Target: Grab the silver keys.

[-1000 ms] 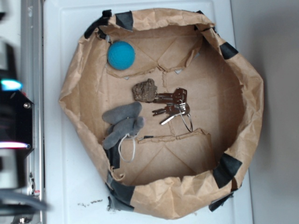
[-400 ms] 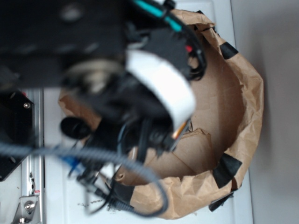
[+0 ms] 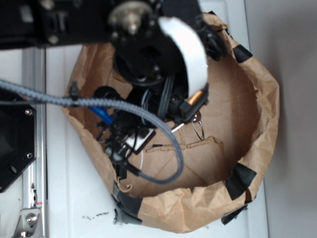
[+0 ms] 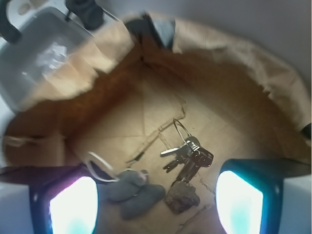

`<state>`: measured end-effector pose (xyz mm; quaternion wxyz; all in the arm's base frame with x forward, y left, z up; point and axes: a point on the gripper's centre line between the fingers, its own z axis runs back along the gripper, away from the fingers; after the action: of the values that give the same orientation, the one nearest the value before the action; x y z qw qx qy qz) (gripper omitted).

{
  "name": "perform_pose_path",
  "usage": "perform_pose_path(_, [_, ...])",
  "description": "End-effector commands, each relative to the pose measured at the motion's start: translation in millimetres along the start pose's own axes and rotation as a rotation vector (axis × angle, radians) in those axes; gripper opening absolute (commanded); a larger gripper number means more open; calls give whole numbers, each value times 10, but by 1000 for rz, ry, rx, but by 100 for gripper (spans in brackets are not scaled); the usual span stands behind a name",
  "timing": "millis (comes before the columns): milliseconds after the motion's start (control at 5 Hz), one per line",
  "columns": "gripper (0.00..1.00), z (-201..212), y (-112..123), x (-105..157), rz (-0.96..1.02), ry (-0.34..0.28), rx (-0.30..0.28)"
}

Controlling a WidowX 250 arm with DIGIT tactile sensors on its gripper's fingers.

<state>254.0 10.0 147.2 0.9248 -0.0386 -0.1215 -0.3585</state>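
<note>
The silver keys lie flat on the brown paper floor of the bin, with their thin wire ring pointing away from me. My gripper is open and empty and hangs above the floor. In the wrist view the keys sit ahead of the gap between the fingers, nearer the right finger. In the exterior view only the wire ring and one key tip of the keys show past the arm. The arm only partly hides the gripper there.
A rough brown rock lies just below the keys. A grey fabric piece with a white cord loop lies left of the rock. Crumpled paper walls with black tape ring the bin. The teal ball is hidden.
The arm has swung in over the bin and now covers the ball, rock and fabric in the exterior view. Since 0.4 s ago it has shifted toward the top of the frame.
</note>
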Motion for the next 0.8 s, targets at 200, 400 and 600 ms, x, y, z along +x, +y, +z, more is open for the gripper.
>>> perform_pose_path(200, [100,-662,14,282,-32,77,41])
perform_pose_path(400, [100,-755,-43,332,-48,88,44])
perform_pose_path(600, [100,-861,-24,314,-47,100,35])
